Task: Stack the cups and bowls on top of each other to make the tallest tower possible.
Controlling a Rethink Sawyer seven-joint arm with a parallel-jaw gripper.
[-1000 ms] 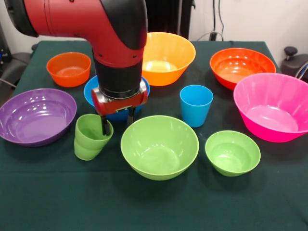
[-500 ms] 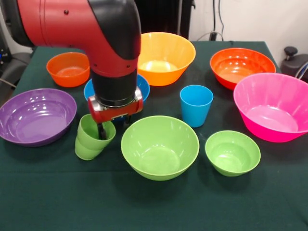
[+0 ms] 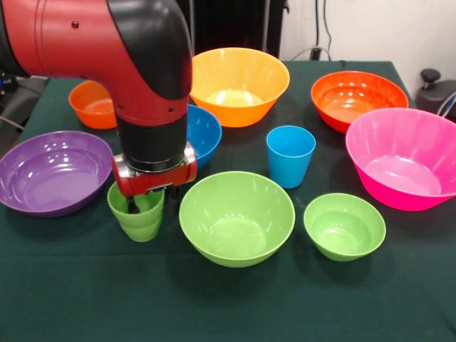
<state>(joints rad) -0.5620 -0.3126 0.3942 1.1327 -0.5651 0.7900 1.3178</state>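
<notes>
- On a dark green tablecloth (image 3: 228, 306), seen from across the table, cups and bowls sit apart, none stacked.
- Far left: a wide purple bowl (image 3: 50, 174), with a small orange bowl (image 3: 89, 105) behind it, partly hidden by the arm.
- Next: the red and black arm (image 3: 114, 64) reaches down over the lime green cup (image 3: 137, 215), which stands upright at the front.
- The gripper (image 3: 149, 203) has one finger inside the cup and one outside, open around its rim wall.
- Behind the arm: a blue bowl (image 3: 203, 132), partly covered.
- Centre: a large green bowl (image 3: 236, 217) in front, a yellow-orange bowl (image 3: 239, 84) at the back.
- Right of centre: a light blue cup (image 3: 290, 157), upright, and a small green bowl (image 3: 344, 226).
- Far right: an orange bowl (image 3: 358, 98) at the back and a big pink bowl (image 3: 405, 158).
</notes>
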